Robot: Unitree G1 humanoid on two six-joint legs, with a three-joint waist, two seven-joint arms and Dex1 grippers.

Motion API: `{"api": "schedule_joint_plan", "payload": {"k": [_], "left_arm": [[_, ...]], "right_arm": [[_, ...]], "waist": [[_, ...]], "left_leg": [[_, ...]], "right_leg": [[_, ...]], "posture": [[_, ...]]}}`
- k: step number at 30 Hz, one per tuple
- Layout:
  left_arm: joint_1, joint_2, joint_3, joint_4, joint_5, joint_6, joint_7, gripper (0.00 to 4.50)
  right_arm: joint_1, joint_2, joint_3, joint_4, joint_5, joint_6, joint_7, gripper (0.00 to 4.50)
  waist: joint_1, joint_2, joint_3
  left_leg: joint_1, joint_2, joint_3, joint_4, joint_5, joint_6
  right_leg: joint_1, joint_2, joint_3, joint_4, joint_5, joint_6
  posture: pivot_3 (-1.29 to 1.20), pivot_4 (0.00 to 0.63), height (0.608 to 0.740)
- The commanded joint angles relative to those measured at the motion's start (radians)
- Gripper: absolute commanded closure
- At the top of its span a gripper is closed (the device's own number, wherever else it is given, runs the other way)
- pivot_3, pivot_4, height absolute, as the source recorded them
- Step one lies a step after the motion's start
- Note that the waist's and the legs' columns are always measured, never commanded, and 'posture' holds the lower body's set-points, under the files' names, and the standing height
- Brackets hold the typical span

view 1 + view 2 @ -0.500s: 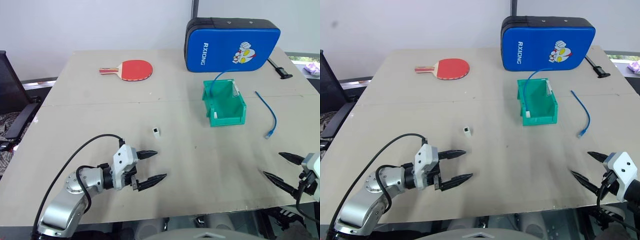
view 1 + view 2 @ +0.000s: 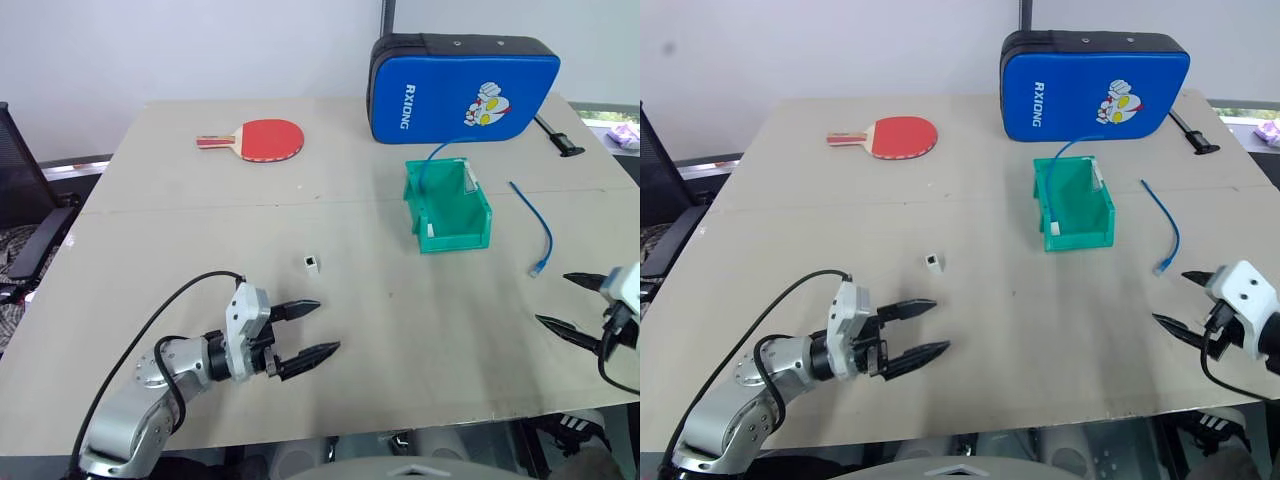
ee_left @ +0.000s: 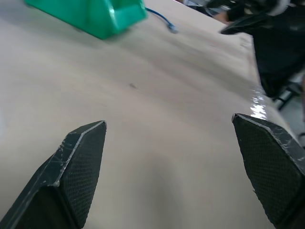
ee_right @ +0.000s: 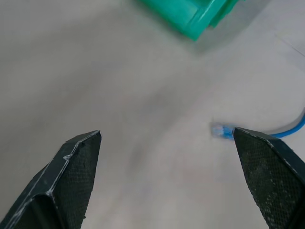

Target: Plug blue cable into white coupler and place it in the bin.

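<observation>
Opening stage — approach, nothing grasped. The short, thin, bright blue cable [image 2: 1167,222] lies loose on the beige tabletop [image 2: 1040,330] beside the small teal-green plastic open-top bin [image 2: 1074,204], its clear plug end nearest the right gripper [image 2: 1185,303], whose two black fingers stand wide apart and empty just short of that plug. The tiny white boxy plastic coupler [image 2: 933,262] sits alone mid-table, a little beyond the left gripper [image 2: 922,327], likewise spread and empty. A second blue cable [image 2: 1072,148] arcs out of the bin. Judged next move — the right fingers straddle the plug end and close, the left closes on the coupler; both targets are small, so alignment matters.
</observation>
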Motion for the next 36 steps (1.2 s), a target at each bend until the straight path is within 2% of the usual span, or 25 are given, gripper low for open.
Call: {"api": "schedule_joint_plan", "payload": {"k": [1, 3, 6, 9, 16, 19, 22, 23, 25, 27, 30, 33, 36], "left_arm": [[0.003, 0.023, -0.022, -0.094, 0.041, -0.066, -0.031, 0.00], [0.007, 0.024, -0.040, -0.153, 0.051, -0.059, -0.007, 0.00], [-0.013, 0.027, -0.060, -0.190, 0.064, -0.045, 0.016, 0.00], [-0.033, 0.027, -0.063, -0.199, 0.058, -0.025, 0.038, 0.00], [-0.010, 0.017, -0.053, -0.231, 0.043, -0.006, 0.094, 0.00], [-0.001, 0.013, -0.054, -0.249, 0.045, 0.000, 0.120, 0.00], [0.005, 0.015, -0.054, -0.266, 0.051, 0.007, 0.146, 0.00], [0.005, 0.014, -0.055, -0.273, 0.052, 0.011, 0.156, 0.00], [0.004, 0.012, -0.058, -0.284, 0.052, 0.020, 0.173, 0.00], [0.001, 0.016, -0.059, -0.281, 0.060, 0.019, 0.181, 0.00], [0.005, 0.019, -0.061, -0.273, 0.085, 0.006, 0.191, 0.00], [0.000, 0.008, -0.074, -0.258, 0.118, -0.006, 0.210, 0.00], [-0.004, 0.010, -0.095, -0.227, 0.161, -0.017, 0.213, 0.00]], "right_arm": [[-0.158, -0.133, 0.129, 0.195, -0.133, -0.212, 0.113, 0.96], [-0.333, -0.167, 0.265, 0.353, -0.233, -0.359, 0.167, 1.85], [-0.623, -0.142, 0.462, 0.621, -0.396, -0.570, 0.227, 1.85], [-0.835, -0.090, 0.592, 0.846, -0.512, -0.733, 0.246, 1.85], [-1.180, 0.035, 0.833, 1.247, -0.770, -0.970, 0.200, 1.85], [-1.245, 0.084, 0.885, 1.345, -0.826, -1.009, 0.175, 2.69], [-1.279, 0.126, 0.891, 1.392, -0.827, -1.013, 0.186, 4.19], [-1.285, 0.139, 0.879, 1.399, -0.808, -1.006, 0.208, 4.43], [-1.286, 0.164, 0.836, 1.402, -0.743, -0.972, 0.269, 4.43], [-1.273, 0.189, 0.774, 1.373, -0.653, -0.901, 0.339, 4.43], [-1.195, 0.199, 0.693, 1.177, -0.493, -0.673, 0.505, 4.43], [-0.986, 0.142, 0.682, 0.603, -0.364, -0.218, 0.580, 4.43], [-0.843, 0.168, 0.713, 0.186, -0.374, 0.142, 0.518, 4.43]], "waist": [[-0.002, 0.001, 0.002], [-0.003, 0.000, 0.003], [-0.007, 0.000, 0.005], [-0.002, 0.002, 0.007], [-0.007, 0.003, 0.008], [-0.007, -0.001, 0.008], [-0.012, -0.008, 0.006], [-0.016, -0.009, 0.006], [-0.028, -0.009, 0.006], [-0.032, -0.009, 0.007], [-0.031, -0.006, 0.008], [-0.020, -0.001, 0.010], [-0.005, 0.002, 0.009]], "left_leg": [[0.001, 0.000, 0.001, 0.000, 0.000, 0.000], [0.002, 0.000, 0.003, 0.000, 0.000, 0.000], [0.003, 0.000, 0.005, 0.000, 0.000, 0.000], [0.003, 0.000, 0.006, -0.001, 0.000, 0.000], [0.002, 0.002, 0.010, -0.003, -0.001, 0.001], [0.002, 0.002, 0.011, -0.003, -0.001, 0.002], [0.004, 0.002, 0.012, -0.002, -0.001, 0.002], [0.005, 0.002, 0.013, -0.002, -0.001, 0.002], [0.006, 0.002, 0.013, 0.000, -0.001, 0.003], [0.008, 0.003, 0.013, 0.001, -0.001, 0.003], [0.012, 0.006, 0.012, 0.001, -0.001, 0.002], [0.010, 0.007, 0.007, -0.001, -0.001, 0.002], [0.002, 0.008, 0.004, -0.001, -0.001, 0.002]], "right_leg": [[0.000, 0.000, 0.001, 0.000, 0.000, 0.000], [0.000, 0.000, 0.002, 0.000, 0.000, 0.000], [0.000, 0.001, 0.005, 0.000, 0.000, 0.000], [-0.001, 0.002, 0.005, 0.000, 0.000, 0.000], [-0.004, 0.003, 0.010, -0.001, 0.003, -0.005], [-0.004, 0.002, 0.011, -0.001, 0.003, -0.005], [-0.002, 0.001, 0.012, -0.001, 0.004, -0.006], [-0.001, 0.000, 0.012, -0.001, 0.005, -0.007], [0.001, 0.000, 0.012, -0.001, 0.006, -0.008], [0.003, 0.000, 0.012, 0.000, 0.007, -0.008], [0.006, 0.002, 0.012, 0.000, 0.007, -0.009], [0.005, 0.003, 0.010, 0.001, 0.007, -0.009], [-0.003, 0.001, 0.007, 0.002, 0.009, -0.005]], "posture": [[0.00, 0.150, 0.740], [0.00, 0.150, 0.740], [0.00, 0.150, 0.740], [0.00, 0.150, 0.740], [0.00, 0.150, 0.740], [0.00, 0.150, 0.740], [0.00, 0.150, 0.740], [0.00, 0.150, 0.740], [0.00, 0.150, 0.740], [0.00, 0.150, 0.740], [0.00, 0.150, 0.740], [0.00, 0.150, 0.740], [0.00, 0.150, 0.740]]}}
